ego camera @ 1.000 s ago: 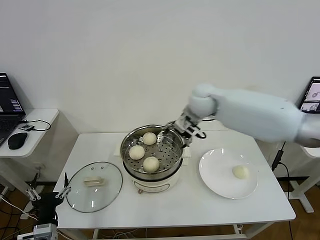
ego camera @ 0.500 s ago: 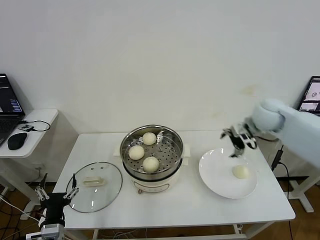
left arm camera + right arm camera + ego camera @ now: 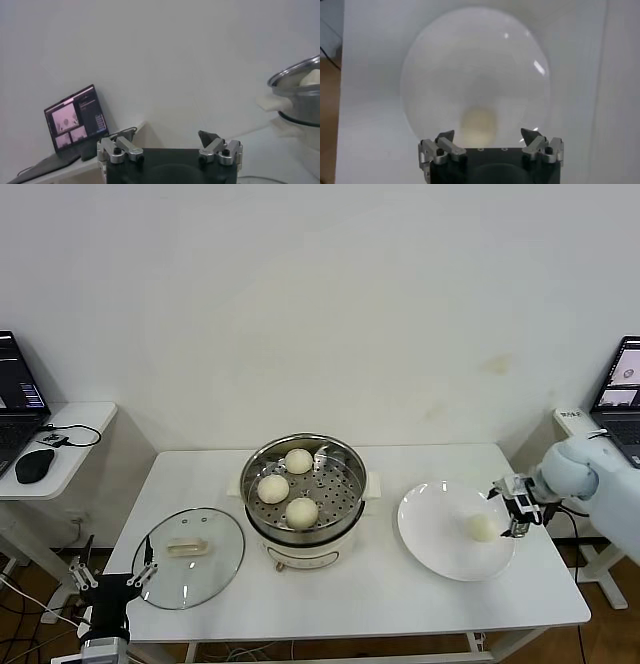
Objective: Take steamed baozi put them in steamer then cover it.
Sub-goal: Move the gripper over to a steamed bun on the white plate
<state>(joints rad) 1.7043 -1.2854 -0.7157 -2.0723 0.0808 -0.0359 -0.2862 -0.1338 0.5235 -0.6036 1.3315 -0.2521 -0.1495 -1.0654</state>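
While three baozi (image 3: 287, 486) fill steamer (image 3: 345, 514), right end effector (image 3: 514, 506) spread wide beside one on plate (image 3: 430, 534).

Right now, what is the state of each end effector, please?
Left end effector: open, empty, parked low beside the table's front left corner.
Right end effector: open, empty, beside the last baozi on the plate.

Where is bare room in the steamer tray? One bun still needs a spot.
The steamer tray is bare on its right half. Three baozi crowd the left and front. The last bun sits on the plate.
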